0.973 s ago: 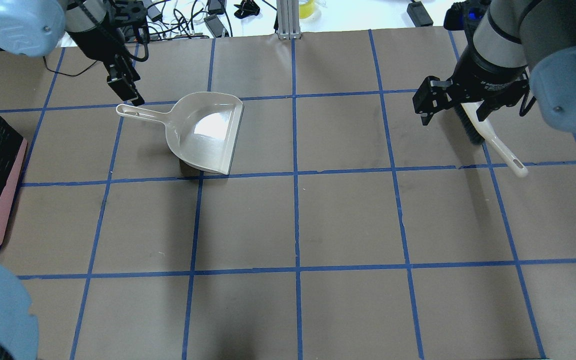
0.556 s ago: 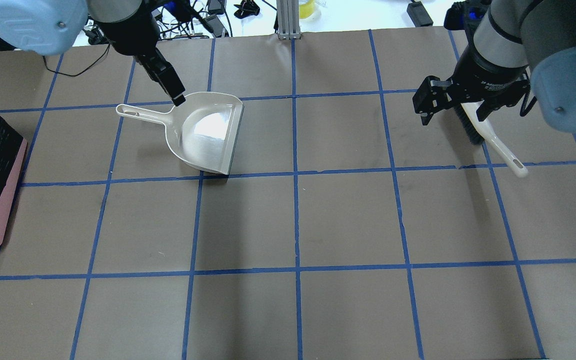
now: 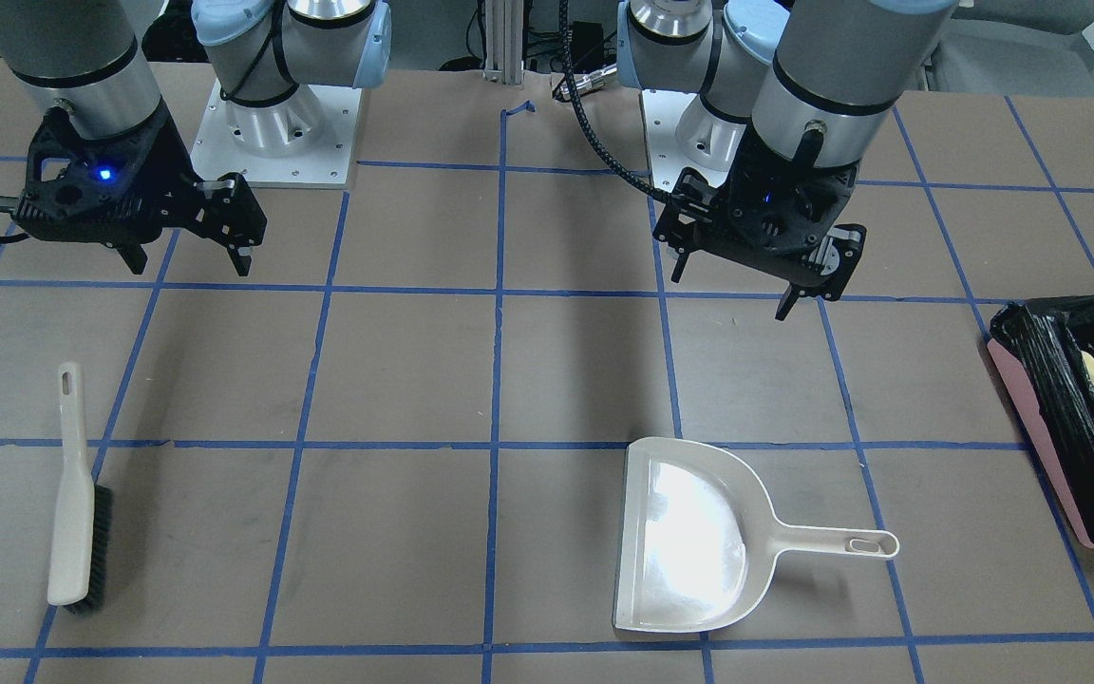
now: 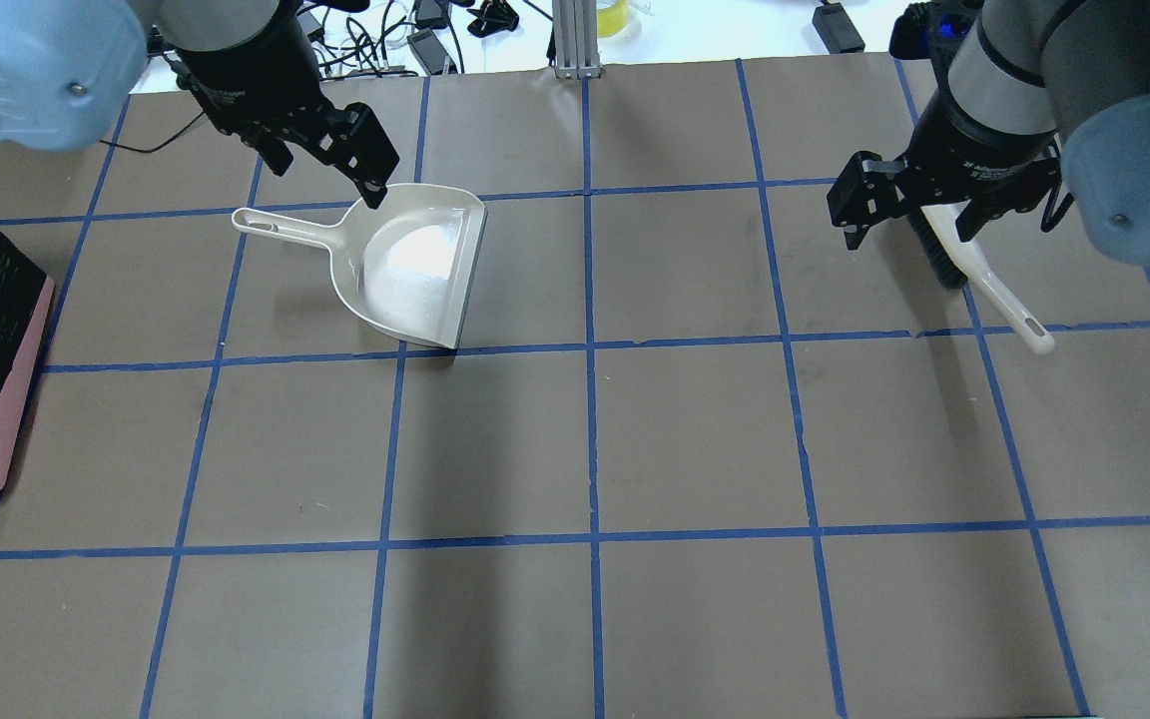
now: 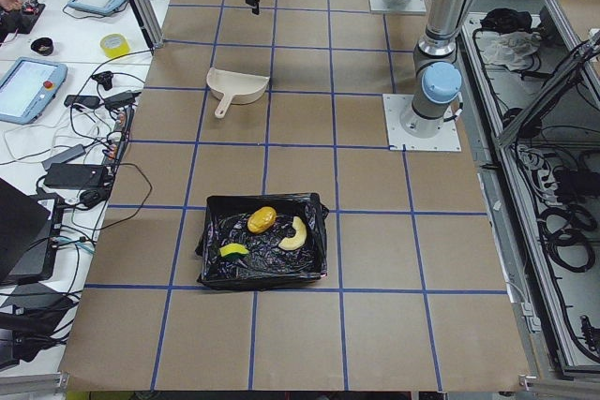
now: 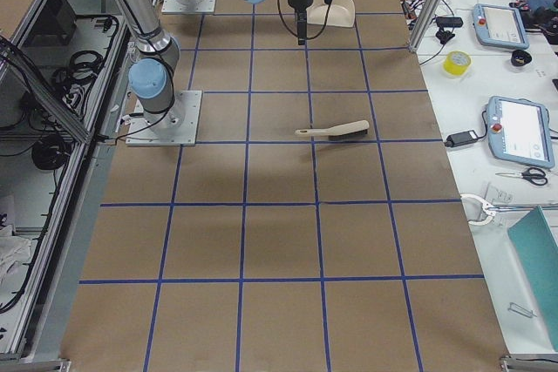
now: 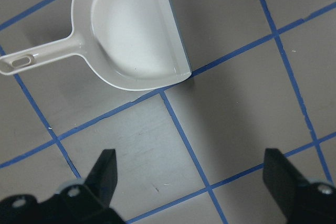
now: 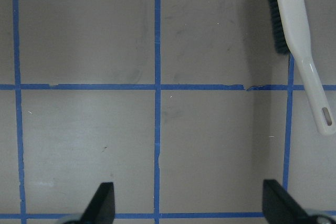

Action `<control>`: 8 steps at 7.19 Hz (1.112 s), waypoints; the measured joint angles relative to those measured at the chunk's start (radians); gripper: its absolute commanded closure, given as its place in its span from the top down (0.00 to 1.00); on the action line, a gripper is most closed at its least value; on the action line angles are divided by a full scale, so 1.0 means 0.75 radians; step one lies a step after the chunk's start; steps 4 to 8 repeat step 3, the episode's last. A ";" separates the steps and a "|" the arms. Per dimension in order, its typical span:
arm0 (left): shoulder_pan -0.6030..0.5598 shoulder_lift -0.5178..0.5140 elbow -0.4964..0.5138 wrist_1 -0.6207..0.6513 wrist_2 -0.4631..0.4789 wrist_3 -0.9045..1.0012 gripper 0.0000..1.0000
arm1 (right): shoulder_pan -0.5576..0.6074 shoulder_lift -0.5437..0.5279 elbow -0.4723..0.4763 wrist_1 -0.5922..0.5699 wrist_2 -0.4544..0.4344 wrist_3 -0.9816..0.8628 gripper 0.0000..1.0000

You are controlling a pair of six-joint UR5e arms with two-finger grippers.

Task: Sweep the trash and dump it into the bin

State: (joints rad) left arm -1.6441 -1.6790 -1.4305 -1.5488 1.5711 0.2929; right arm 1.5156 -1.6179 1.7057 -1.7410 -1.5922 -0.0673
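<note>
The trash lies inside the bin (image 5: 212, 231), a pink-sided box lined with black plastic: an amber lump (image 5: 262, 219), a tan curved piece (image 5: 294, 234) and a yellow wedge (image 5: 232, 250). The bin sits at the table's left end (image 4: 21, 399). An empty off-white dustpan (image 4: 415, 270) rests flat on the table. My left gripper (image 4: 325, 170) hangs open above the pan's back, holding nothing. A white brush (image 4: 979, 275) with dark bristles lies on its side. My right gripper (image 4: 909, 230) hovers open beside it, also holding nothing.
Brown paper with a blue tape grid covers the table (image 4: 595, 449). Cables and small devices lie beyond its far edge (image 4: 415, 30). An aluminium post (image 4: 575, 40) stands at the far middle.
My left gripper has swung right from the end of the dustpan's handle to the pan's back and turned about its axis. Dustpan, brush and right gripper have stayed put.
</note>
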 measured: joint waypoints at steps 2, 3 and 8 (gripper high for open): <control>0.002 0.036 -0.020 -0.008 0.003 -0.136 1.00 | 0.000 -0.012 -0.002 0.003 0.000 0.000 1.00; 0.008 0.044 -0.031 -0.012 0.001 -0.154 1.00 | 0.000 -0.018 -0.003 0.002 0.009 -0.001 1.00; 0.008 0.044 -0.031 -0.012 0.001 -0.154 1.00 | 0.000 -0.018 -0.003 0.002 0.009 -0.001 1.00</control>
